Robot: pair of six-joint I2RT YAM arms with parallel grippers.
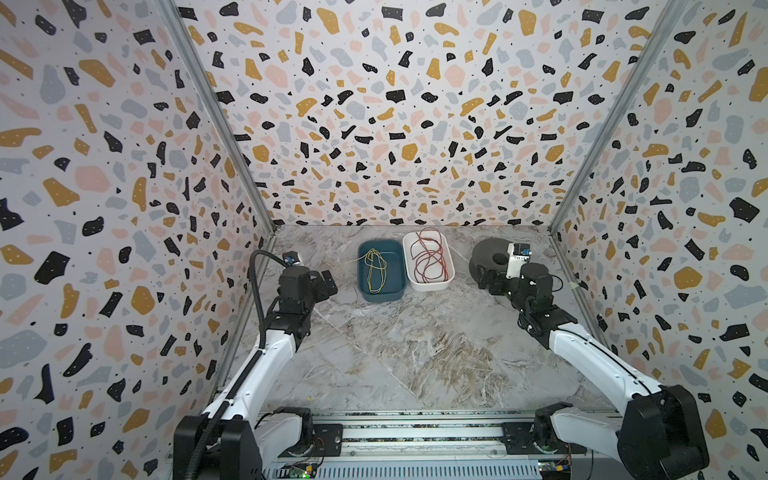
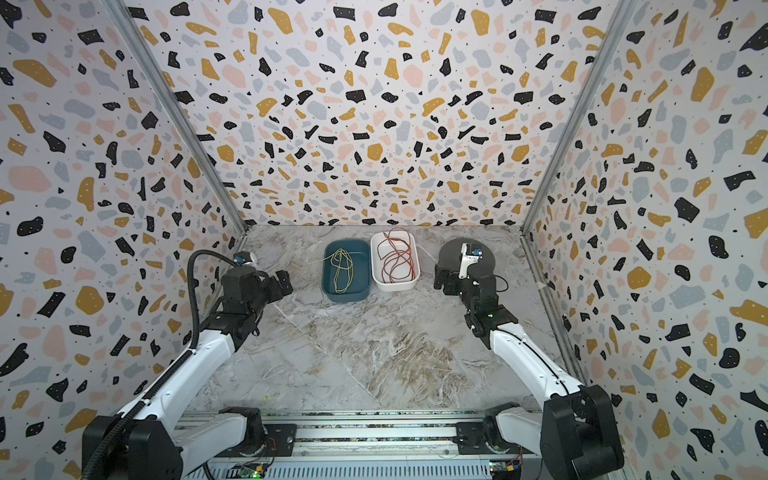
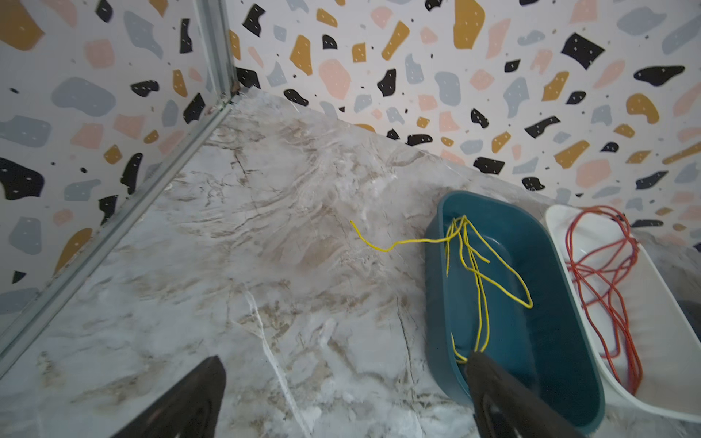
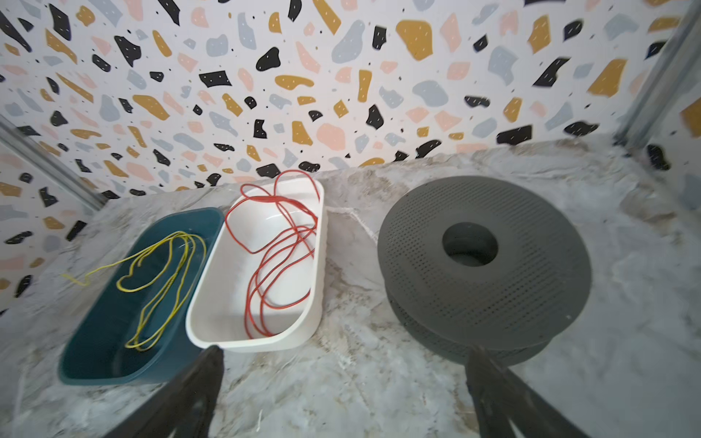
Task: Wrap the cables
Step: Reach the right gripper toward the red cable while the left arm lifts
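While both arms hang short of the trays, nothing is held. The left gripper (image 3: 343, 364) has its fingers spread wide and empty, up in the air to the left of the teal tray (image 3: 440, 303). The right gripper (image 4: 345, 352) is likewise fully released and faces the bare marble tabletop (image 1: 415, 353) between the white tray (image 4: 250, 345) and the dark grey perforated spool (image 4: 531, 273).

Farther back, the cables (image 4: 299, 231) lie as loose, overlapping red loops inside the white tray, with one loop rising over its far rim. Beside it, a thin yellow wire (image 3: 383, 249) rests in the teal tray, one end trailing out onto the table. The spool lies flat to the right of the trays, and no wire shows on it.

Wrapping looks not yet begun; this reads as the approach. The next move likely calls for a fine pinch on a single red strand, low in the tray. The wire is far thinner than a finger and may slip or drag the whole tangle.

No brand, label or legible writing shows anywhere.
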